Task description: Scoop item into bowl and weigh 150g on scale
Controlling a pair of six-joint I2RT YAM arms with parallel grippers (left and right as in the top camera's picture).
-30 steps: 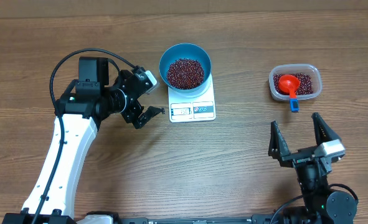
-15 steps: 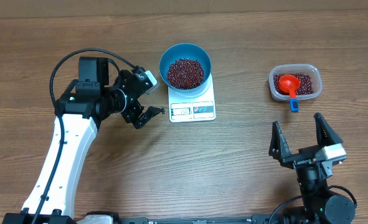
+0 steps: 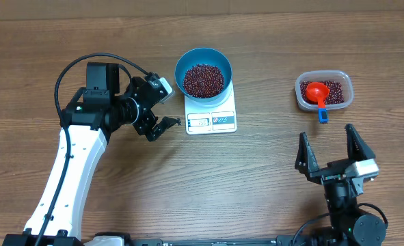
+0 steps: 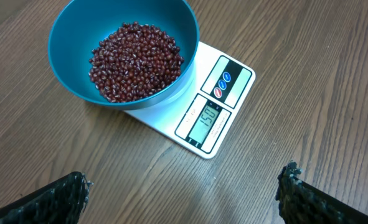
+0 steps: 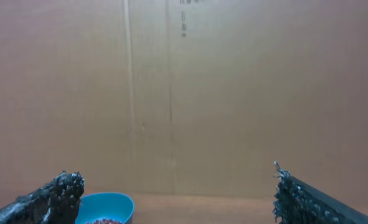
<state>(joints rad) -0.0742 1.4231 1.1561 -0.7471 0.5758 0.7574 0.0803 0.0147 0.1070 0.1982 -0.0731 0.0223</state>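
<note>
- Overhead view: A brown wood-grain tabletop [image 3: 270,184] carries all items.
- The scale [image 3: 223,109] lies near the centre. The bowl [image 3: 181,65] stands on its 12 o'clock half, and the display strip is clear at the 6 o'clock edge.
- The beans [image 3: 203,80] form a dark maroon mound inside the bowl.
- At 3 o'clock from the scale, well apart, stands a clear tub [image 3: 345,80] with more beans. A red scoop [image 3: 316,91] rests in it, its blue handle end over the 6 o'clock rim.
- The left fingers [image 3: 167,123] sit at 9 o'clock, just beside the scale, spread fully and holding nothing.
- The right fingers [image 3: 302,154] sit at 6 o'clock from the tub, near the tabletop edge, spread fully and empty.
- Left wrist view: The bowl [image 4: 65,37] is smooth bright blue plastic, round and deep, and overhangs the white scale [image 4: 236,65].
- The beans [image 4: 136,61] are tiny, glossy and red-brown, and cover the bowl floor without reaching the rim.
- The display [image 4: 203,117] appears to read 150. Three round buttons sit beside it.
- The left fingers [image 4: 53,199] show at both lower corners, far apart, with only tabletop between them.
- Right wrist view: A plain cardboard wall [image 5: 184,93] fills the background. Only the bowl [image 5: 112,202] rim shows, at 7 o'clock.
- The right fingers [image 5: 308,199] are wide apart and empty.
- Status, as a judgement: scooping and weighing look complete. The target figure shows, the scoop is parked and neither arm holds anything, so no step appears left.
</note>
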